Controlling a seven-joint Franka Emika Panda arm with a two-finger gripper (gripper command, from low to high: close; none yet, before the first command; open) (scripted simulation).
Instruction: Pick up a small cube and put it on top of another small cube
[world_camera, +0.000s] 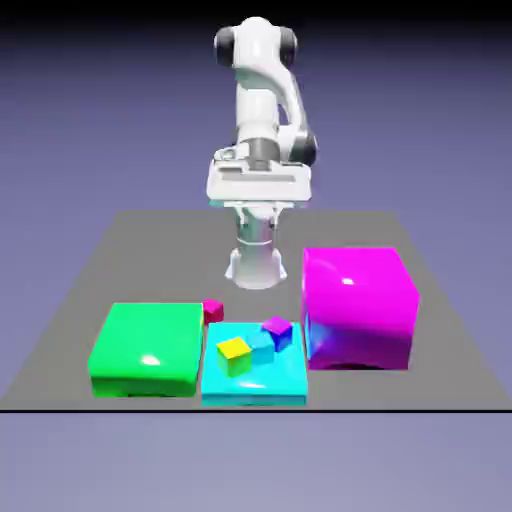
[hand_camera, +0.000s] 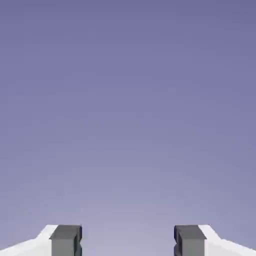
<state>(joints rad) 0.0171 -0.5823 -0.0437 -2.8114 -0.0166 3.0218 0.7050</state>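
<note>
Lower middle of the frame: three small cubes (world_camera: 260, 347) on a flat block (world_camera: 254, 388), between two larger blocks (world_camera: 150, 350).

A plain blue-violet backdrop (world_camera: 420, 120) is rising behind the flat, dark grey rectangular tabletop (world_camera: 150, 265), darkening above it.

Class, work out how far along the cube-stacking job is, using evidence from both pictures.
Nothing looks stacked: the small crimson cube sits low beside the green block, with no small cube under it visible. In hand: nothing; the end effector is open, with only backdrop between its fingertips. Left: reaching the crimson cube, gripping it, lifting it and setting it on another small cube.
</note>
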